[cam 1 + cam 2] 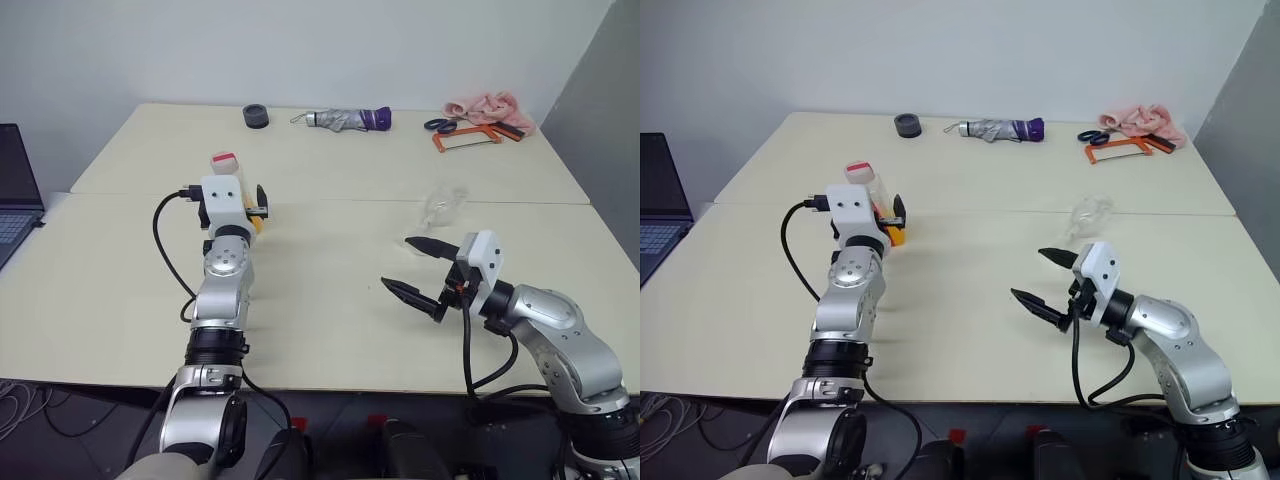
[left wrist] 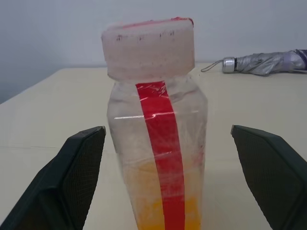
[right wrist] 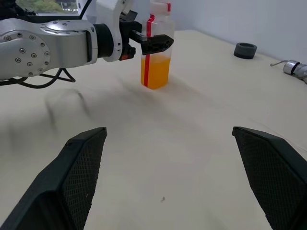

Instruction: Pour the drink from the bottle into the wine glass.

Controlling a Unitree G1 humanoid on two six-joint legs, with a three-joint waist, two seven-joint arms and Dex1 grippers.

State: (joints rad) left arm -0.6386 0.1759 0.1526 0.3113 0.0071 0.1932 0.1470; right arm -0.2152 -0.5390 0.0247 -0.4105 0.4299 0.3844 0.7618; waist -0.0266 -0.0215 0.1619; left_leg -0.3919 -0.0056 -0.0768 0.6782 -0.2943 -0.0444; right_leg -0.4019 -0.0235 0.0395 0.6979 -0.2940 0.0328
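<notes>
The bottle point(image 2: 158, 120) stands upright on the left part of the table; it is clear plastic with a red strip and a pinkish-white cap. The orange drink point(image 3: 156, 72) fills its lower part. My left gripper point(image 2: 166, 131) is open, one finger on each side of the bottle with gaps showing, level with its upper body. The wine glass point(image 1: 443, 205) is clear and faint, on the right half of the table. My right gripper point(image 1: 397, 262) is open and empty, just in front of the glass, pointing left toward the bottle.
Along the table's far edge lie a black tape roll point(image 1: 256, 116), a folded grey umbrella point(image 1: 350, 119), scissors point(image 1: 440, 125), an orange hacksaw point(image 1: 470, 138) and a pink cloth point(image 1: 485, 106). A laptop point(image 1: 15, 195) sits at the far left.
</notes>
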